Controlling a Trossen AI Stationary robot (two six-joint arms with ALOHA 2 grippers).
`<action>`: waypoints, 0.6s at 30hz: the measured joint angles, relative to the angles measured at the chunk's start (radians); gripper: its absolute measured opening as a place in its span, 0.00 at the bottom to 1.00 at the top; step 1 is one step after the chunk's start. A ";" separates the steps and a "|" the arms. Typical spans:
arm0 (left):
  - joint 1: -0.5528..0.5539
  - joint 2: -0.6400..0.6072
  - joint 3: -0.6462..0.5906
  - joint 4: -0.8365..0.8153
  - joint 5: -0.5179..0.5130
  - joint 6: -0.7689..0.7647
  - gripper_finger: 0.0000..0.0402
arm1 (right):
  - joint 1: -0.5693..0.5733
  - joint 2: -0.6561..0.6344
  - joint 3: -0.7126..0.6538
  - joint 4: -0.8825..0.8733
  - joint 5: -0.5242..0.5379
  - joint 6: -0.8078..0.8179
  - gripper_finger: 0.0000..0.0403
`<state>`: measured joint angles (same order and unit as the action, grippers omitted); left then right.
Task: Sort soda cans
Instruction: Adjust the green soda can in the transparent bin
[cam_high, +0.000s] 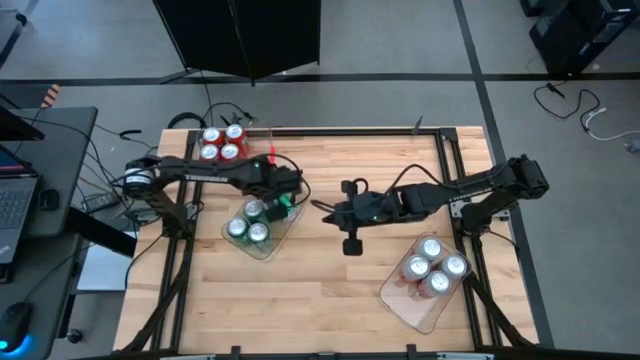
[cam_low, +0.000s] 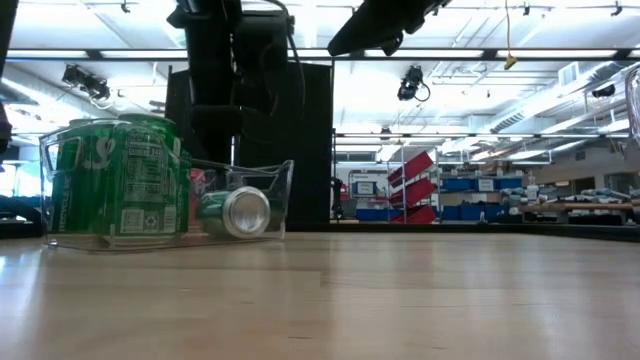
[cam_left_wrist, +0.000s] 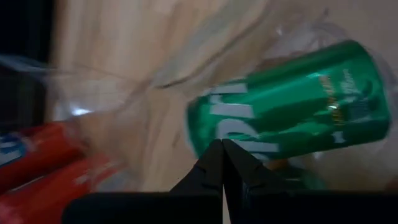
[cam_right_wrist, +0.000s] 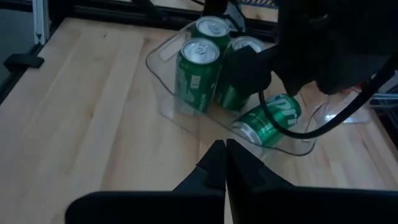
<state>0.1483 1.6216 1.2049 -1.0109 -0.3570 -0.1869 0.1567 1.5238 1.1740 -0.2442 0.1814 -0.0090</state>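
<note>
Three green cans (cam_high: 250, 222) stand upright in a clear tray (cam_high: 272, 243) left of the table's middle. A fourth green can (cam_high: 284, 204) lies on its side in the same tray, seen also as the lying can (cam_low: 235, 212) and the lying can (cam_right_wrist: 267, 121). My left gripper (cam_left_wrist: 222, 149) is shut and hangs just above that lying can (cam_left_wrist: 286, 106). Red cans (cam_high: 220, 143) stand in a tray at the far left. Red cans (cam_high: 432, 265) stand in a tray at the near right. My right gripper (cam_right_wrist: 224, 149) is shut over bare wood at mid-table and points toward the green tray. My left gripper comes down from above over the side wall of the lying green can (cam_left_wrist: 249, 134). I cannot tell whether its shut fingertips touch the can. The can lies on its side on the tray floor.
Bare wood (cam_high: 330, 290) stretches across the table's middle and near side. The near-right tray (cam_high: 408, 305) has free room at its near end. Black frame rails (cam_high: 350, 131) run along the table's edges. Cables and a laptop sit off the table's left.
</note>
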 joint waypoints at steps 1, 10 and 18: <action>-0.007 0.011 0.000 0.005 0.014 0.001 0.00 | 0.004 0.000 0.000 -0.007 0.000 0.000 0.00; -0.085 0.088 0.005 0.134 0.065 0.033 0.00 | 0.034 -0.014 0.000 -0.063 0.013 0.007 0.00; -0.200 0.088 0.020 0.205 0.136 0.026 0.00 | 0.058 -0.064 0.000 -0.127 0.049 0.028 0.00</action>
<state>-0.0513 1.7101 1.2248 -0.8055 -0.2211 -0.1612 0.2142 1.4595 1.1736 -0.3710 0.2309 0.0186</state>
